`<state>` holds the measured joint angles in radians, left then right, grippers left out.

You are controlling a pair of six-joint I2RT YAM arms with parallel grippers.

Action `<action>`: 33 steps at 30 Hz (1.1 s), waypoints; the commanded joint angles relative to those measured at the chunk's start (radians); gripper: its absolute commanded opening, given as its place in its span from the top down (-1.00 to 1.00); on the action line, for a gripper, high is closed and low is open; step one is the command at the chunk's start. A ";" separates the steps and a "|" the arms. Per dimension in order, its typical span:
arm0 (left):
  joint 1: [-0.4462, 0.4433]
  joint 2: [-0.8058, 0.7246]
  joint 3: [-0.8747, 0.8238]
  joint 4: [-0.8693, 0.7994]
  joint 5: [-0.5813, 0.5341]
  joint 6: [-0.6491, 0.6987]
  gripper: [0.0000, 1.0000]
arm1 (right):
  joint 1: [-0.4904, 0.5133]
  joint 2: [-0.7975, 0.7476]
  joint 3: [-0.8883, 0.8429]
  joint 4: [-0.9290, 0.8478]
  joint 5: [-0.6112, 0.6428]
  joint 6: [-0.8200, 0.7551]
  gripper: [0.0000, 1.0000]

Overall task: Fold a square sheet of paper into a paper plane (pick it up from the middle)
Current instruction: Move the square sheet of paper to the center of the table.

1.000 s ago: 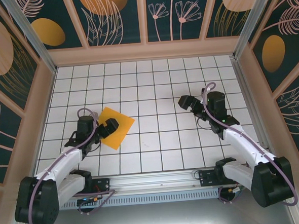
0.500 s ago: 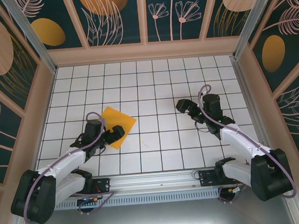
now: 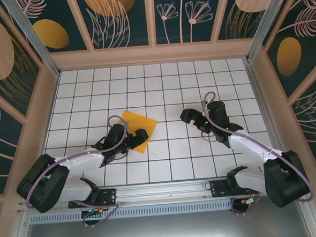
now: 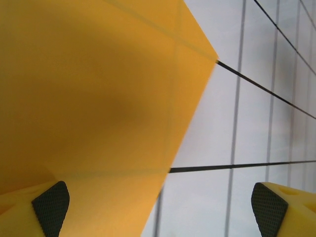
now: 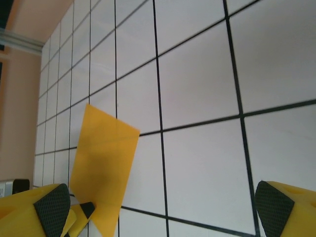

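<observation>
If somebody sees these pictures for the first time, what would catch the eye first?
First comes the orange-yellow square sheet of paper, lying flat on the white tiled table, left of centre and turned like a diamond. Next is the left claw, open over the sheet. The right claw, also open, hangs over bare tiles to the right and faces the paper.

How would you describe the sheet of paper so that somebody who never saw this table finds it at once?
Look at the white tiled table with black grid lines, walled by dark flowered panels. Left of its centre, partly under the open left gripper, lies the square sheet of paper, turned like a diamond. It is the one flat orange-yellow thing on the white tiles.
</observation>
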<state>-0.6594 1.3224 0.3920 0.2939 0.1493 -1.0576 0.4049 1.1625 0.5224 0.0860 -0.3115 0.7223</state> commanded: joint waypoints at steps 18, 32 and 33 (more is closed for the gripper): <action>0.031 -0.512 0.058 -0.427 -0.484 0.053 -0.98 | 0.443 0.409 0.291 0.086 0.211 0.204 -0.35; 0.056 -0.656 0.052 -0.596 -0.575 0.098 -0.98 | 0.540 0.795 0.684 -0.159 0.233 0.209 -0.22; 0.056 -0.658 0.051 -0.594 -0.567 0.105 -0.98 | 0.544 0.803 0.685 -0.169 0.240 0.207 -0.22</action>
<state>-0.6075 0.6720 0.4492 -0.2592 -0.4042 -0.9905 0.9291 1.9442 1.1740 0.0074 -0.0814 0.9337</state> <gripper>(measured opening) 0.987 0.610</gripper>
